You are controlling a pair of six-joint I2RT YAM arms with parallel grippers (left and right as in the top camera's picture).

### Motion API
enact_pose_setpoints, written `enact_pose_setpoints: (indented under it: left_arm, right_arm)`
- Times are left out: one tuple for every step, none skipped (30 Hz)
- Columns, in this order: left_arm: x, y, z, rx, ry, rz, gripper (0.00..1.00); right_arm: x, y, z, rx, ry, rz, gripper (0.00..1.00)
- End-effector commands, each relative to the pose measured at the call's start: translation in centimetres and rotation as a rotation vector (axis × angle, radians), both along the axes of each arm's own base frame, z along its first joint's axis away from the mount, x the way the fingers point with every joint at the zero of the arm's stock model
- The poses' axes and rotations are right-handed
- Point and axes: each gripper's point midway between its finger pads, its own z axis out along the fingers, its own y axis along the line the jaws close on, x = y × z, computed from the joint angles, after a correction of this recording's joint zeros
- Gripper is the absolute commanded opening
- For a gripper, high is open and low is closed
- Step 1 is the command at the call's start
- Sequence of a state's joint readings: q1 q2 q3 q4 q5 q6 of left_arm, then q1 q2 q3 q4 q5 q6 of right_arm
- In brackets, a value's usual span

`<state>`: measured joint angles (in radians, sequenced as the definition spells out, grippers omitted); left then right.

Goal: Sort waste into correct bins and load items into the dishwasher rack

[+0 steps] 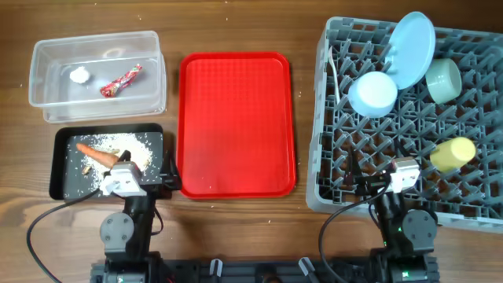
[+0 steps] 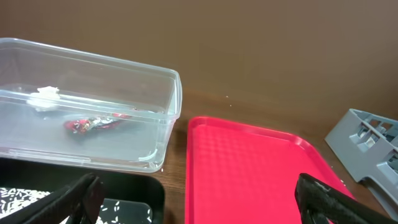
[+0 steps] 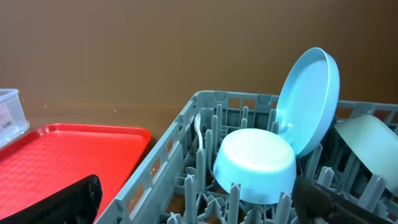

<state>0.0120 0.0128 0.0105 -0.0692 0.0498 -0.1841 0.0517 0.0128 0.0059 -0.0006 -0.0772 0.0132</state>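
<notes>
The red tray lies bare at centre; it also shows in the left wrist view and the right wrist view. The clear bin holds a red wrapper and a white crumpled scrap. The black bin holds a carrot piece and scattered rice. The grey dishwasher rack holds a blue plate, a blue bowl, a green cup and a yellow cup. My left gripper is open and empty near the table's front. My right gripper is open and empty at the rack's front edge.
Cables loop from both grippers back to the table's front edge. In the left wrist view the clear bin stands just behind the black bin. A white utensil stands upright in the rack beside the bowl.
</notes>
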Motion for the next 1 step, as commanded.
enact_pose_setpoints:
  left_arm:
    - [-0.04, -0.19, -0.15, 0.019, 0.0, -0.011, 1.0]
  right_arm:
    - [-0.05, 0.07, 0.22, -0.01, -0.012, 0.002, 1.0]
